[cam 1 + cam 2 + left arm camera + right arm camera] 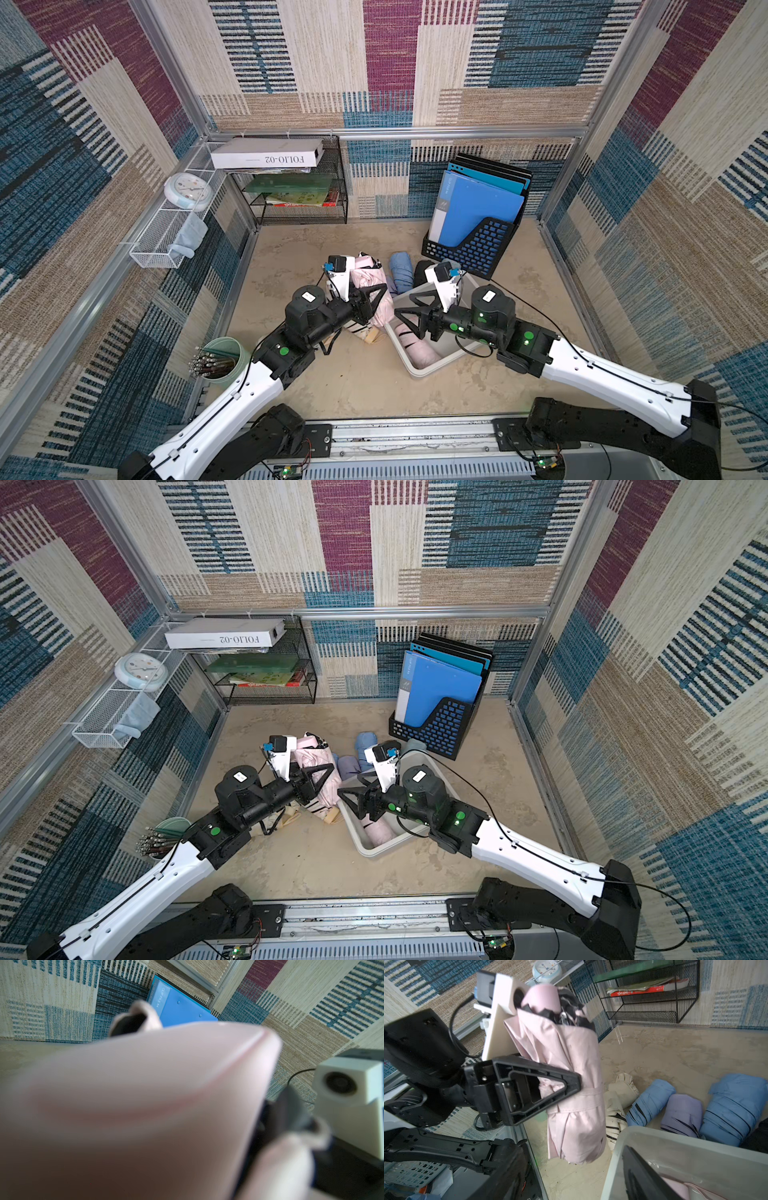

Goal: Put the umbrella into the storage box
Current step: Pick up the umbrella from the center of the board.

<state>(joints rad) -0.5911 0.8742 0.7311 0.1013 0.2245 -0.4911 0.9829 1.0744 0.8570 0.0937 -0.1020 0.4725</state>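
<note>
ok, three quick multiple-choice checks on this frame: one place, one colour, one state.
1. Where is the right gripper?
A) over the storage box
B) over the black file holder
C) beside the pen cup

2. What colour is the lifted umbrella in the left gripper?
A) blue
B) pink
C) beige

3. What state is the storage box in?
A) empty
B) lidded
C) holding a second umbrella

Answers:
1 A: in both top views its open fingers hang above the box.
2 B: the right wrist view shows pink fabric clamped in the jaws.
3 C: a pink bundle lies inside the box.
</note>
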